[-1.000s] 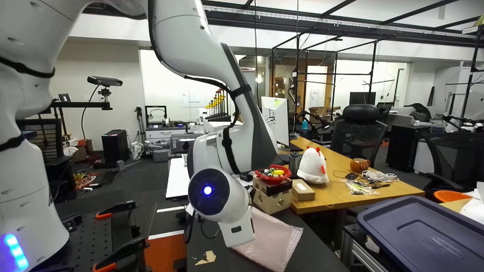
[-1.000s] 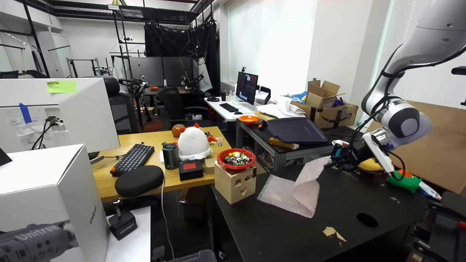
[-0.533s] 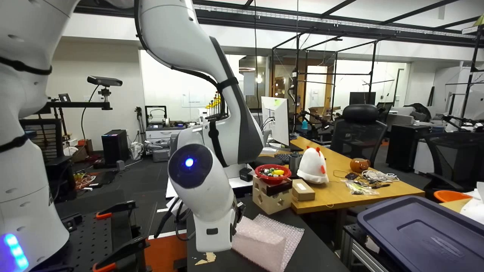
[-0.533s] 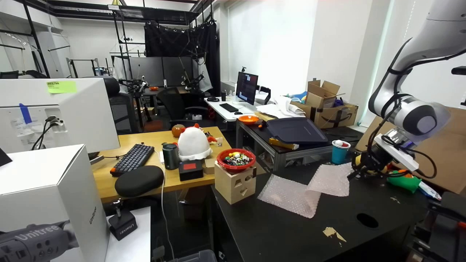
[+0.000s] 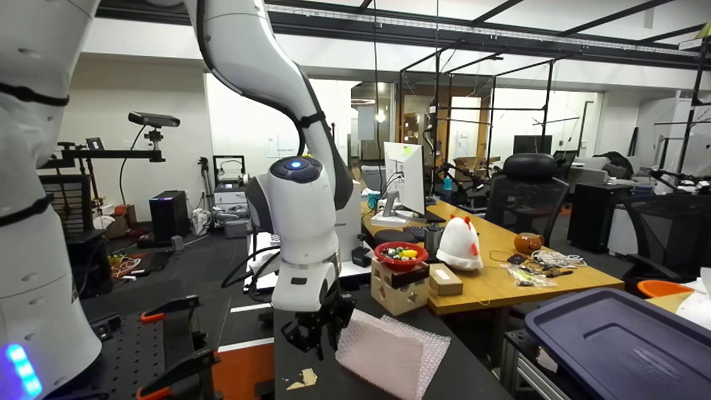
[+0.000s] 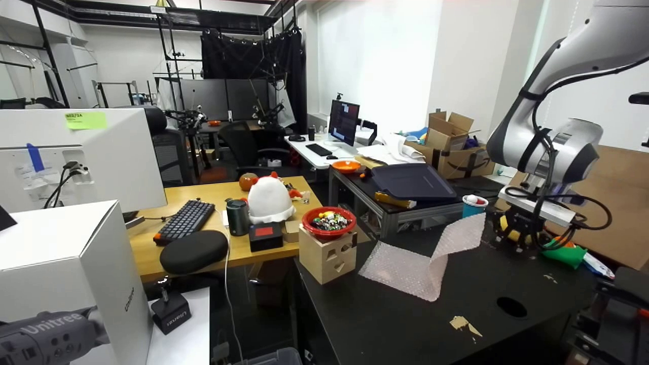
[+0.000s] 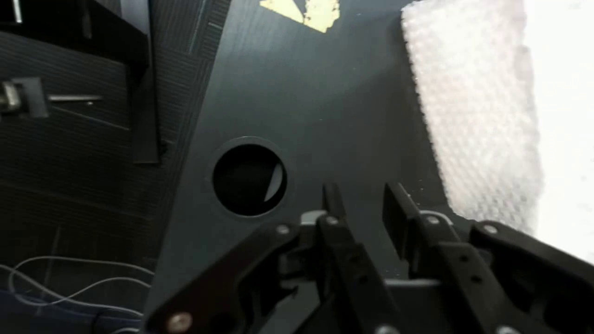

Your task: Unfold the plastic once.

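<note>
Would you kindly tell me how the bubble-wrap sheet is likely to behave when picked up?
The bubble-wrap sheet will probably bend easily, since its raised end curves up from the black table. That end stands near the open gripper, not held, so it may be slightly springy. It looks light for its size, being thin with small bubbles.
</note>
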Controlling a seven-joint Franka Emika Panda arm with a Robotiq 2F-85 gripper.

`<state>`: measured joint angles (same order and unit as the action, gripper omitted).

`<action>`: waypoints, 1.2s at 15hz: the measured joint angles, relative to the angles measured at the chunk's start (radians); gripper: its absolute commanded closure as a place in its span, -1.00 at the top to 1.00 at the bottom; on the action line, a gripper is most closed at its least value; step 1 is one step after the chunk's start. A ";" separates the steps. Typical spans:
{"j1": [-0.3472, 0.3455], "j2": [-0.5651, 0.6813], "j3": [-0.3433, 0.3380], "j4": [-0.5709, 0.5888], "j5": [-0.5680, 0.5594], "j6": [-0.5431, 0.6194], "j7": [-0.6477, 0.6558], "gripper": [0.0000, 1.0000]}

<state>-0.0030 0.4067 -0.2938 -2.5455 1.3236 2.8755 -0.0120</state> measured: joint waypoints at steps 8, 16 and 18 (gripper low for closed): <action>0.560 0.140 -0.530 -0.024 -0.607 -0.225 0.665 1.00; 0.855 0.100 -0.854 0.205 -1.202 -0.735 1.292 1.00; 0.847 0.066 -0.839 0.255 -1.288 -0.801 1.376 1.00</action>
<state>0.8439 0.4723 -1.1327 -2.2901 0.0351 2.0749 1.3636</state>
